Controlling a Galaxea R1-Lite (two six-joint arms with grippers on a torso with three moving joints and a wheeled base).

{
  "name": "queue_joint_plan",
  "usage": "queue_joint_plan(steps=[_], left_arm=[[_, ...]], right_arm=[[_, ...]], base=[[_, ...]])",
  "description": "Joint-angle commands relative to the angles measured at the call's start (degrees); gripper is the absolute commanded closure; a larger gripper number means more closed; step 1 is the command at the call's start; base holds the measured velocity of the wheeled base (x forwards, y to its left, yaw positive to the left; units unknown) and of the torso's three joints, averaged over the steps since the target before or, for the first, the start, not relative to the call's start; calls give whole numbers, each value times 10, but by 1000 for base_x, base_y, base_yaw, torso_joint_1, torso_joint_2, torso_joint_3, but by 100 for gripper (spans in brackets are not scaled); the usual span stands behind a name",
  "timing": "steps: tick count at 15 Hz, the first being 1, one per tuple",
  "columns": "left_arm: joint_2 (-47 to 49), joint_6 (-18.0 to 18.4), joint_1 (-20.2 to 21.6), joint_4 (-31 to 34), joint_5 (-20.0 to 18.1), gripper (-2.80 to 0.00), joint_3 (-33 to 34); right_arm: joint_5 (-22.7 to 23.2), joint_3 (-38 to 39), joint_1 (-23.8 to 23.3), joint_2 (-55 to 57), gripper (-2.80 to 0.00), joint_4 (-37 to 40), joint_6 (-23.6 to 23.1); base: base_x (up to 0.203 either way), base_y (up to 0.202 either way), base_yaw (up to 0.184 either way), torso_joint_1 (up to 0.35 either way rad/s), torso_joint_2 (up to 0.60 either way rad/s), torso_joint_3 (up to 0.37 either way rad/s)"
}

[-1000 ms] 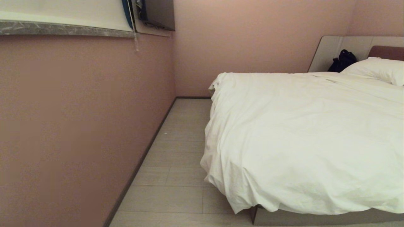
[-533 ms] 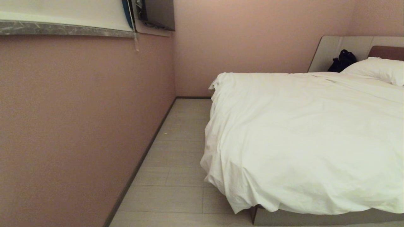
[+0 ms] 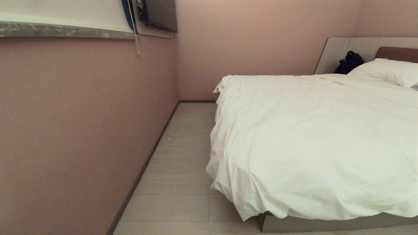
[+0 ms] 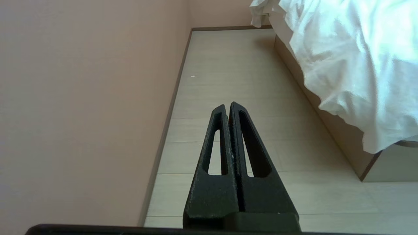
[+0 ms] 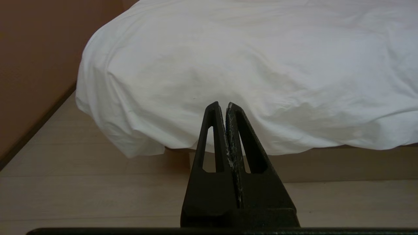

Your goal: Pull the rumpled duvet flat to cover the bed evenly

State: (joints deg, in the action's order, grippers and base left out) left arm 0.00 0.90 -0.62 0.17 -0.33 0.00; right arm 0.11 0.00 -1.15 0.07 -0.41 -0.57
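The duvet lies spread over the bed, reaching up to the pillow by the headboard. Its near corner droops over the foot corner of the bed base and hangs toward the floor, gathered in folds, while its far corner bunches up on the wall side. The left hand hangs low over the floor in the aisle between the wall and the bed, its fingers pressed together and holding nothing. The right hand sits low in front of the duvet's overhanging foot edge, fingers also together and empty, apart from the cloth.

The risks, as I judge them:

- With both hands shut, a reach for the hem would only push the fabric and add creases; the fingers need to part first.
- A pull on the drooping corner alone could drag the whole duvet toward the foot of the bed, baring the pillow end and making the overhang more uneven.
- A shallow pinch may catch only the thin outer cover, so the thick filling stays bunched.
- The aisle beside the bed looks narrow, so the left arm could brush the wall.
- The dark bag against the headboard could be nudged if the cloth shifts there.
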Motion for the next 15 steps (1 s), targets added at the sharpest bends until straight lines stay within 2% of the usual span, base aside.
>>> queue_joint_plan(steps=[1, 5, 10, 15], left_arm=[[0, 0, 0, 0, 0, 0, 0], [0, 0, 0, 0, 0, 0, 0], [0, 0, 0, 0, 0, 0, 0], [0, 0, 0, 0, 0, 0, 0]], right_arm=[[0, 0, 0, 0, 0, 0, -1], [-1, 0, 1, 0, 0, 0, 0], [0, 0, 0, 0, 0, 0, 0], [-1, 0, 0, 0, 0, 1, 0]], base=[[-1, 149, -8, 2, 5, 5], [0, 158, 1, 3, 4, 0], [0, 0, 0, 0, 0, 0], [-184, 0, 1, 4, 3, 1]])
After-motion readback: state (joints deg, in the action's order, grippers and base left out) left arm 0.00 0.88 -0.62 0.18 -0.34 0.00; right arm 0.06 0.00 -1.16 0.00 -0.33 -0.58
